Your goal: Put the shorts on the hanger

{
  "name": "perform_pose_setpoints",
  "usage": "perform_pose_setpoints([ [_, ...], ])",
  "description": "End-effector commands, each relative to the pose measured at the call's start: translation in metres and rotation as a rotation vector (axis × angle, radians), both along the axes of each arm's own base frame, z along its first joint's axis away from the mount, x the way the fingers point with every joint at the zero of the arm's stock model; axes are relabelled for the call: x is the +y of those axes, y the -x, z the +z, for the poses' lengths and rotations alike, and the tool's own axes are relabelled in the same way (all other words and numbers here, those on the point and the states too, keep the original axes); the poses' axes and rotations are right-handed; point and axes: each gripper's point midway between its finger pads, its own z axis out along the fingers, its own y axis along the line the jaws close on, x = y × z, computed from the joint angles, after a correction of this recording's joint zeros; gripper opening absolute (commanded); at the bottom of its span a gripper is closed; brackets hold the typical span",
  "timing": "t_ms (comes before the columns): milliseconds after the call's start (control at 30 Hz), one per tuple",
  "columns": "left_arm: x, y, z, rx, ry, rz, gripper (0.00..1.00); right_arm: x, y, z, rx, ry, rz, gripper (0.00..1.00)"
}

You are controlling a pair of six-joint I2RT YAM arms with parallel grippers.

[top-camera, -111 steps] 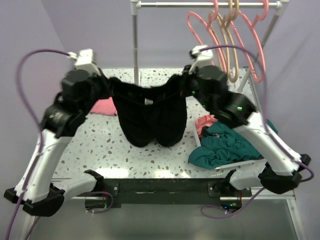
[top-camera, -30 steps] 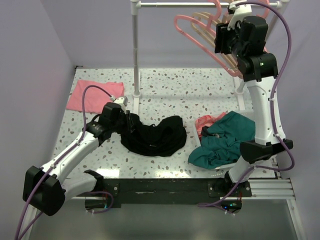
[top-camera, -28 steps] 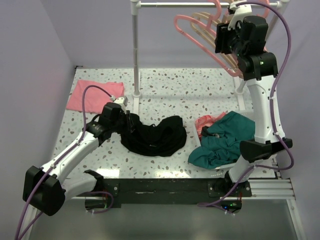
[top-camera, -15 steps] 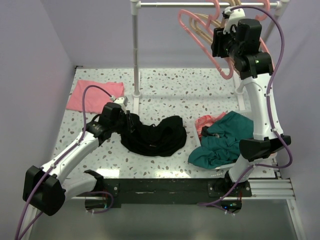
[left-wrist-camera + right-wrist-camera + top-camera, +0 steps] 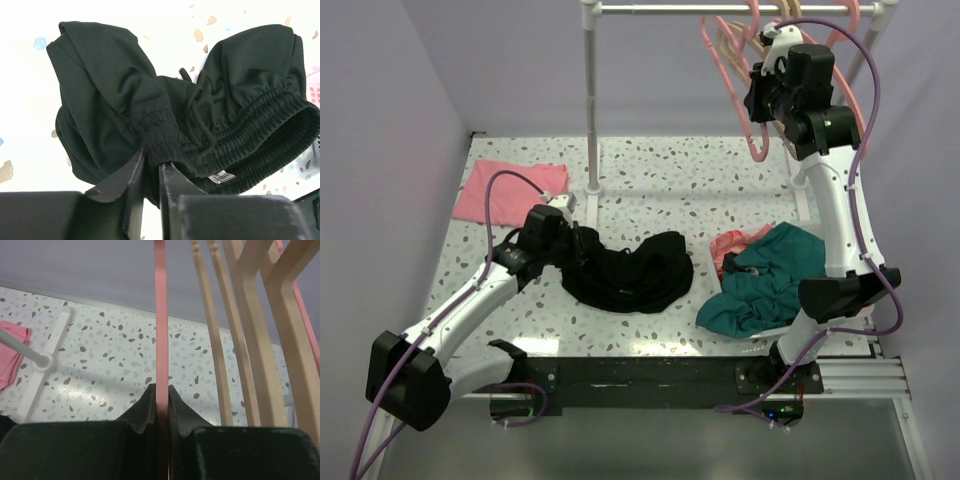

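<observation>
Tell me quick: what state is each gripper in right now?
Left gripper: slightly open at the waistband of the black mesh shorts.
Right gripper: closed on a thin salmon-pink plastic hanger.

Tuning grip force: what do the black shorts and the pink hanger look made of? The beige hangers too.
shorts: black knit mesh, matte; tiny holes and a gathered elastic waistband show.
hanger: likely plastic; thin, smooth, uniform salmon pink.
beige hangers: wood or plastic, cannot tell which; smooth, matte, thicker.
</observation>
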Motion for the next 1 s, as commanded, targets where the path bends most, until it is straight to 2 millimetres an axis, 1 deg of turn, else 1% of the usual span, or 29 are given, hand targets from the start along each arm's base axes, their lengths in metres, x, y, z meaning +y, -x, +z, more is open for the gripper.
perform_pose_setpoints([
  [0,-0.002,-0.007,0.006,-0.038,0.011,-0.009,0.18,0.001,0.021,0.074,-0.187,-0.057,0.025,0.00],
  [133,-0.001,-0.008,0.006,-0.039,0.009,-0.005,0.17,0.006,0.026,0.091,-0.236,-0.078,0.054,0.00],
  [167,-0.001,-0.008,0.005,-0.040,0.007,-0.002,0.17,0.007,0.027,0.092,-0.238,-0.080,0.060,0.00],
  [200,-0.001,-0.008,0.005,-0.037,0.007,-0.001,0.17,0.008,0.027,0.091,-0.229,-0.109,0.058,0.00],
  [267,0.000,-0.008,0.005,-0.039,0.005,0.002,0.16,0.010,0.032,0.089,-0.216,-0.115,0.067,0.00],
  [300,0.000,-0.008,0.005,-0.038,0.004,0.003,0.16,0.011,0.032,0.080,-0.192,-0.118,0.069,0.00],
  [333,0.000,-0.008,0.004,-0.037,0.003,0.005,0.17,0.012,0.033,0.078,-0.194,-0.125,0.074,0.00],
  [367,0.000,-0.008,0.004,-0.037,0.003,0.004,0.17,0.014,0.042,0.085,-0.213,-0.136,0.090,0.00],
  [400,0.000,-0.008,0.004,-0.037,0.002,0.005,0.17,0.015,0.042,0.072,-0.187,-0.142,0.095,0.00],
  [433,0.000,-0.008,0.003,-0.035,-0.001,0.005,0.17,0.016,0.043,0.074,-0.197,-0.149,0.100,0.00],
  [467,0.001,-0.009,0.003,-0.036,-0.002,0.008,0.17,0.017,0.050,0.078,-0.206,-0.159,0.110,0.00],
  [500,0.000,-0.009,0.003,-0.035,-0.003,0.006,0.17,0.018,0.050,0.072,-0.194,-0.160,0.113,0.00],
  [600,0.000,-0.010,0.002,-0.033,-0.006,0.008,0.17,0.023,0.059,0.074,-0.194,-0.175,0.142,0.00],
  [667,0.001,-0.011,0.001,-0.034,-0.009,0.012,0.17,0.024,0.065,0.071,-0.182,-0.179,0.151,0.00],
  [767,0.002,-0.013,0.000,-0.031,-0.015,0.022,0.17,0.028,0.078,0.062,-0.147,-0.197,0.168,0.00],
  [800,0.003,-0.013,-0.001,-0.027,-0.019,0.026,0.17,0.033,0.081,0.049,-0.105,-0.213,0.179,0.00],
  [833,0.003,-0.012,-0.002,-0.022,-0.024,0.027,0.17,0.036,0.093,0.049,-0.101,-0.229,0.194,0.00],
  [867,0.004,-0.013,-0.002,-0.023,-0.029,0.032,0.17,0.039,0.099,0.044,-0.085,-0.236,0.203,0.00],
  [900,0.005,-0.013,-0.003,-0.018,-0.033,0.033,0.17,0.049,0.106,0.025,-0.032,-0.238,0.220,0.00],
  [933,0.005,-0.013,-0.002,-0.010,-0.035,0.035,0.17,0.046,0.120,0.024,-0.033,-0.238,0.208,0.00],
  [967,0.009,-0.014,-0.003,-0.012,-0.054,0.049,0.17,0.060,0.131,0.014,-0.003,-0.249,0.234,0.00],
])
